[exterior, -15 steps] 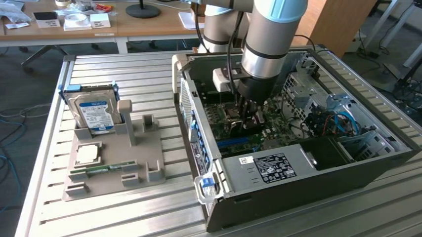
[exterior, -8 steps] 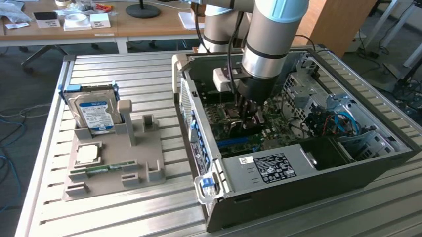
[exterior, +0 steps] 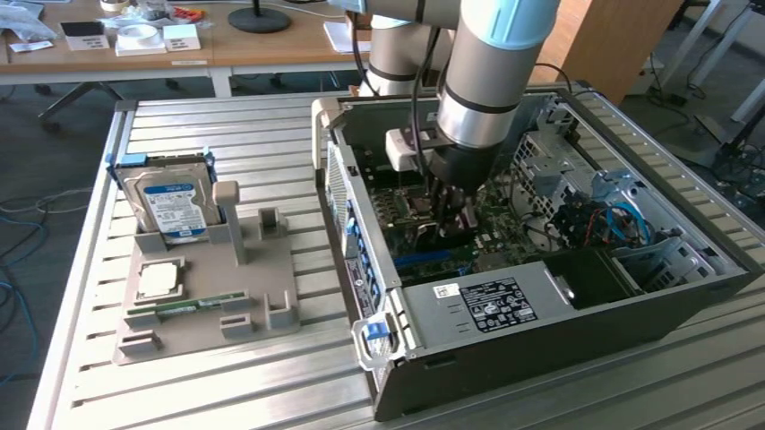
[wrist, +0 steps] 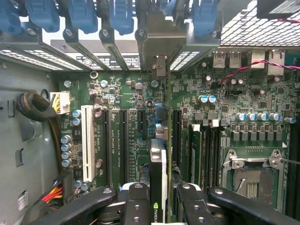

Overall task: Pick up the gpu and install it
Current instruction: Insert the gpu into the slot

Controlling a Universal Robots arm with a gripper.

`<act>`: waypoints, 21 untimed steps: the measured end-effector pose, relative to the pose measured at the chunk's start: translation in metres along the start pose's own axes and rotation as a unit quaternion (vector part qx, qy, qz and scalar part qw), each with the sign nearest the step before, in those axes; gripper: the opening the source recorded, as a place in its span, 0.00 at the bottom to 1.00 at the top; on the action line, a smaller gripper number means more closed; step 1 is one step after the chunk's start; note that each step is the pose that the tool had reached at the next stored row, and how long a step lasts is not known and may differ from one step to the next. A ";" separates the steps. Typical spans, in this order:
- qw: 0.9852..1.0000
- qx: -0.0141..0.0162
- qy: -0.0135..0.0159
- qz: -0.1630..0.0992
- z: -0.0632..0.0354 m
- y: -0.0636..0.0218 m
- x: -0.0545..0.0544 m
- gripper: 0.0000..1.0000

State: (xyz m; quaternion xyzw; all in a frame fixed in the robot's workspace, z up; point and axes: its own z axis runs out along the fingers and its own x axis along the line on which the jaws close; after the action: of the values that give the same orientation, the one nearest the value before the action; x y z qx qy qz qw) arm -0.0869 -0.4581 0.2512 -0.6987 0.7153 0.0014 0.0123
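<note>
The gpu point(wrist: 158, 161) stands edge-on over the green motherboard point(wrist: 136, 140), between two long dark expansion slots. Its pale metal end bracket point(wrist: 159, 65) reaches the rear slot openings of the case. My gripper point(wrist: 161, 206) is shut on the card, with one black finger point(wrist: 136, 201) on each side of its near end. In the exterior view the gripper point(exterior: 452, 224) is lowered deep into the open computer case point(exterior: 669, 305), above the motherboard. Whether the card's edge sits down in a slot I cannot tell.
Blue slot latches point(wrist: 79, 16) line the case's rear wall. Beside the card lie a white slot point(wrist: 87, 140), memory sticks point(wrist: 197, 150) and the CPU socket point(wrist: 253, 178). On the table, a grey holder point(exterior: 203, 305) carries a blue-labelled hard drive point(exterior: 170, 206), a CPU point(exterior: 159, 279) and a memory stick point(exterior: 197, 305).
</note>
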 end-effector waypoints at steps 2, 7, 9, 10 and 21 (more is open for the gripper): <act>1.000 0.000 0.000 0.000 0.0008 0.0000 0.000 0.27; 1.000 0.000 0.000 0.000 0.0023 0.0000 0.000 0.27; 1.000 0.000 0.000 0.000 0.0024 0.0001 0.000 0.27; 1.000 0.000 0.000 0.000 0.0024 0.0001 0.000 0.27; 1.000 0.000 0.000 0.000 0.0051 0.0001 0.000 0.27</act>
State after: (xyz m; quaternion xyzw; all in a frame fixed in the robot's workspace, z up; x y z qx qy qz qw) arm -0.0869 -0.4581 0.2461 -0.6987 0.7153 0.0013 0.0122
